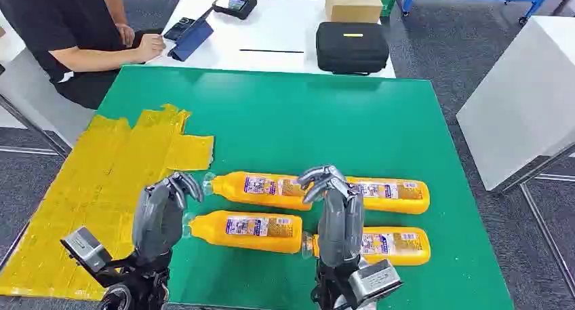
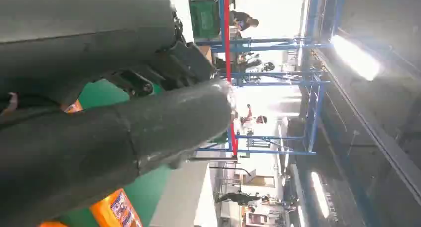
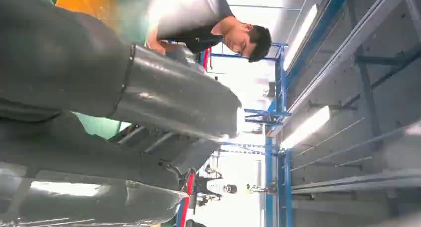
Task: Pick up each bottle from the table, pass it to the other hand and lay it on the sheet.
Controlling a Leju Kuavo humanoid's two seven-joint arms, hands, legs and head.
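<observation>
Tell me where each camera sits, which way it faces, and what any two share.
Head: high on the body, looking down at the green table, four bottles, both hands.
Left wrist: behind the left hand, facing across the hall; a bottle shows.
Right wrist: behind the right hand, facing a person.
Shared: head and right wrist show the person.

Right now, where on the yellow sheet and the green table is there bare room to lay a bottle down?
The yellow sheet is bare, bordered by the table's left edge and the left hand. The green table is bare from the bottles back to the white table. It is crowded near the front, where four orange bottles lie around the right hand.
</observation>
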